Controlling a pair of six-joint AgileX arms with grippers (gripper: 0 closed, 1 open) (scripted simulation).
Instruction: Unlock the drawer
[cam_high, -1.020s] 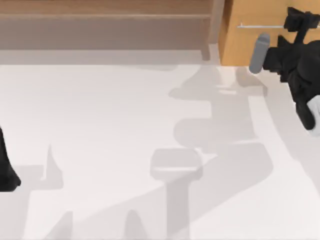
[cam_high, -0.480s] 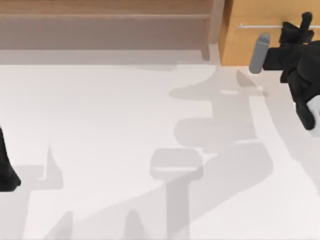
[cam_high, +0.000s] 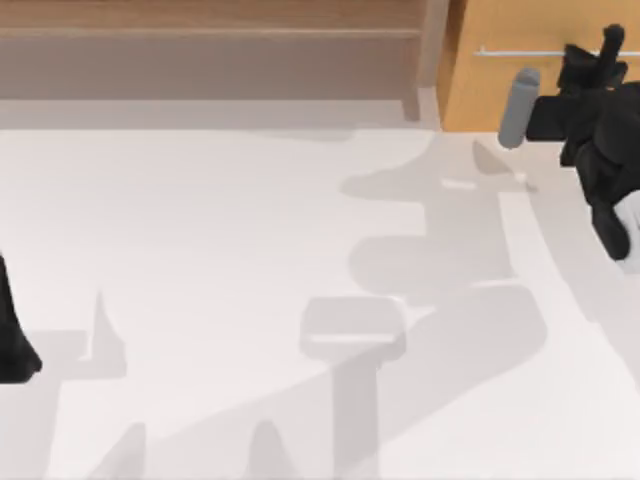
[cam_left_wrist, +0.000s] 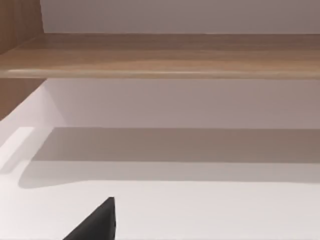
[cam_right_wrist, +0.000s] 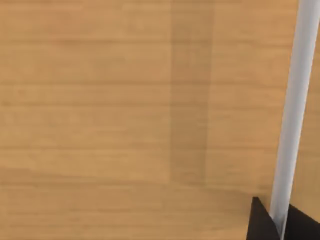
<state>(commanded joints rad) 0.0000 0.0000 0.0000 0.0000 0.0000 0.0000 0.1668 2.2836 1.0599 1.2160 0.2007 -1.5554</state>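
The drawer (cam_high: 478, 85) is an orange-tan wooden front at the table's far right, with a thin silver bar handle (cam_high: 520, 52) across it. My right gripper (cam_high: 601, 53) is at the right-hand part of that handle, its arm reaching in from the right edge. In the right wrist view the drawer front (cam_right_wrist: 125, 100) is very close, and the handle (cam_right_wrist: 295, 125) runs down between two black fingertips (cam_right_wrist: 260, 222) that hug it on both sides. My left gripper (cam_high: 12, 345) is parked at the table's left edge, far from the drawer.
A wider dull-brown open shelf unit (cam_high: 200, 50) runs along the far edge to the left of the drawer; its shelf board (cam_left_wrist: 160, 55) faces the left wrist camera. The white table (cam_high: 200, 250) spreads out in front of both.
My right gripper has turned at the handle bar, with its arm hardly moving. In the last half second it barely shifted. The left arm has stayed still.
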